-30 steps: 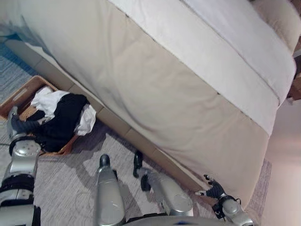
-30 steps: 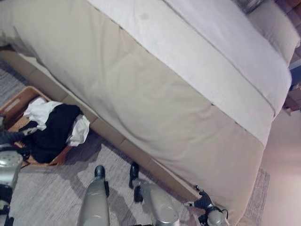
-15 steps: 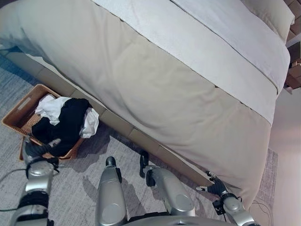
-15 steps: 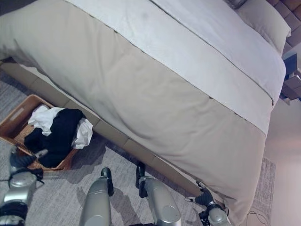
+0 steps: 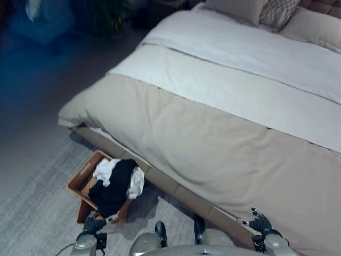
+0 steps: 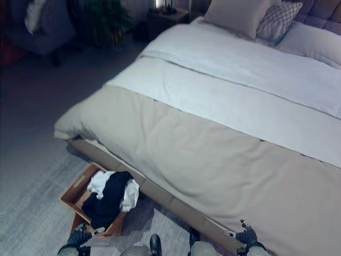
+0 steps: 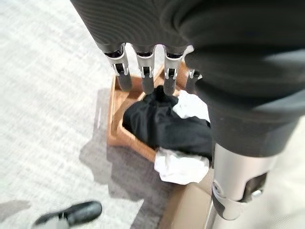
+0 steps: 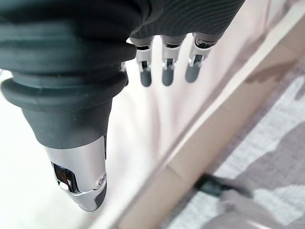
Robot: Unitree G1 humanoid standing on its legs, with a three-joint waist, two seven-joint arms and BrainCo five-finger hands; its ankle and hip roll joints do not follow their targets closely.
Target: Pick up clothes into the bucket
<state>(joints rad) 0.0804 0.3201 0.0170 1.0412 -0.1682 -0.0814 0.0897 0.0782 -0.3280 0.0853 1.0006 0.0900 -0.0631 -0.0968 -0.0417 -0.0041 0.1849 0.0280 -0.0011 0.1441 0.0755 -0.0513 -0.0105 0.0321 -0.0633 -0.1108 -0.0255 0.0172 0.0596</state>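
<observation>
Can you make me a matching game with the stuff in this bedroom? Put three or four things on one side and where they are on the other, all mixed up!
Things:
1. black garment
2. basket
3. pillows
4. left hand

Places:
A. at the head of the bed
B. on the floor beside the bed
C. hanging just beside the basket, fingers straight
D. piled in the basket with white clothes

Pairs: 1-D, 2-B, 3-A, 4-C

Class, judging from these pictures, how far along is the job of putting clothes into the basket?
Done: black and white clothes lie heaped in the basket. In hand: nothing; the left hand and right hand hang open. Left: no other loose clothes show on the bed.
</observation>
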